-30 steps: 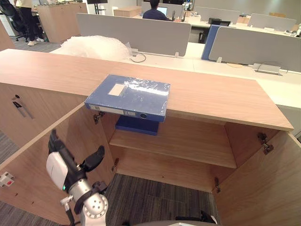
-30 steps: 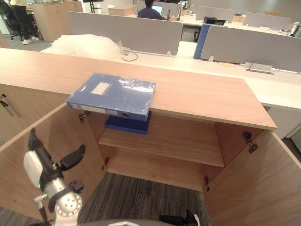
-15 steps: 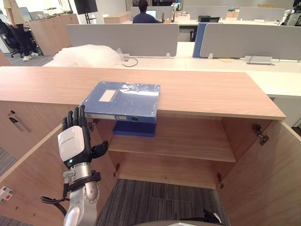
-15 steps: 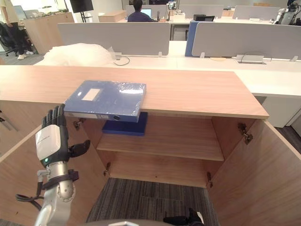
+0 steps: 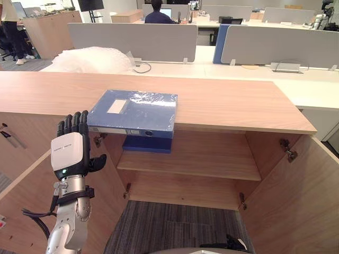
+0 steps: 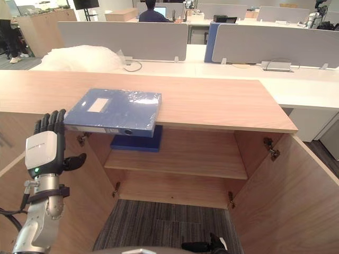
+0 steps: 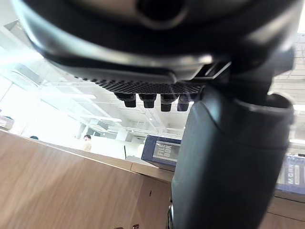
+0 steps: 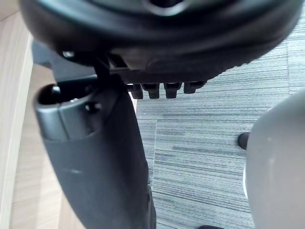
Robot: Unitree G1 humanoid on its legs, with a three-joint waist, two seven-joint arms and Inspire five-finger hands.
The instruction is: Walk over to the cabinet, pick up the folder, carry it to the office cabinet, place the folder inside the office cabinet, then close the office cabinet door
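**Inspector:** Where is the folder (image 5: 135, 110)?

**Operator:** I see it flat on the cabinet (image 5: 228, 106) top, its near edge overhanging the open front. It sits where it was a second ago. A second folder (image 5: 147, 144) lies on the shelf (image 5: 201, 159) inside, at 6 o'clock from the first.

**Inspector:** Left hand (image 5: 69, 154)?

**Operator:** A second ago it lay low and sideways by the left door (image 5: 26, 201). I now find it raised and upright, back towards the head camera, at 8 o'clock from the folder. Its fingers (image 5: 76, 121) are straight and hold nothing. The tips are level with the folder's near left corner, just beside it. I cannot tell whether they touch.

**Inspector:** Right hand (image 8: 95, 157)?

**Operator:** My wrist camera shows it over the grey carpet (image 8: 205, 133), fingers relaxed, nothing in them.
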